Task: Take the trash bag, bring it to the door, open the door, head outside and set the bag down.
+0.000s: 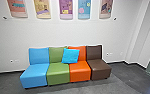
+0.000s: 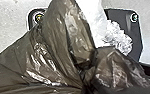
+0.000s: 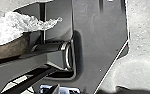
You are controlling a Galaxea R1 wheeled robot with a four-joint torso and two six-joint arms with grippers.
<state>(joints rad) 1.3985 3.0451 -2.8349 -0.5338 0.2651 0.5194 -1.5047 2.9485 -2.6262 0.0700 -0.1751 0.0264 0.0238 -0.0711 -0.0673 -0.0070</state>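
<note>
Five coloured posters (image 1: 66, 8) were seen on the white wall (image 1: 66, 32) in the head view, each printed with patches of pattern; any writing on them was too blurred to be read.

The trash bag (image 2: 58, 45), of thin, shiny, dark brown plastic, was seen close up in the left wrist view, bunched into tight creases in front of the robot's dark plate (image 2: 136, 37). Whether the left claw was spread or pressed together could not be told, nor whether the bag was pinched by it. White crumpled material (image 2: 118, 37) was seen beside the dark plastic, partly covered by it. In the right wrist view the same white material was seen again, just above a brownish strip, near the robot's jointed bar (image 3: 53, 58). The state of the right claw could not be told either.

Four joined seats (image 1: 58, 73), coloured blue, green, orange and brown, were set along the wall on the grey floor (image 1: 126, 77). A bright blue cushion (image 1: 70, 56) was propped, tilted, against the green and orange backrests.
</note>
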